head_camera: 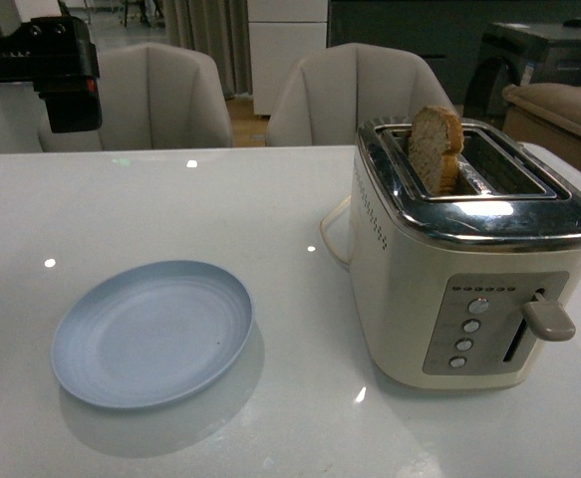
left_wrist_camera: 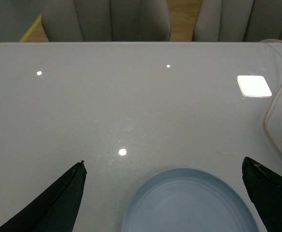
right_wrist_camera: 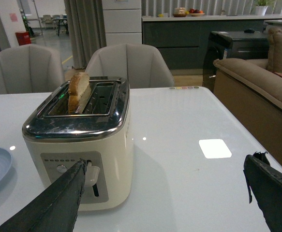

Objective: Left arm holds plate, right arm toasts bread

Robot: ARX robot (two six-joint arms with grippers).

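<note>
This looks like a home-style open kitchen and dining area, possibly a showroom. A glossy white tabletop [head_camera: 270, 199] carries a cream toaster [head_camera: 469, 279] and is ringed by padded grey dining chairs [right_wrist_camera: 131, 65]. Beyond them runs a dark kitchen counter [right_wrist_camera: 199, 29] with a fruit bowl [right_wrist_camera: 195, 11], beside a beige sofa [right_wrist_camera: 257, 82] and long curtains [right_wrist_camera: 82, 24].

A pale blue plate [head_camera: 152, 334] is laid flat on the white desk [head_camera: 270, 209], well apart from a cream toaster [head_camera: 464, 259]. A bread slice [head_camera: 435, 147] is stood upright in the toaster's left slot. A dark arm part [head_camera: 56, 65] is seen upper left.
</note>
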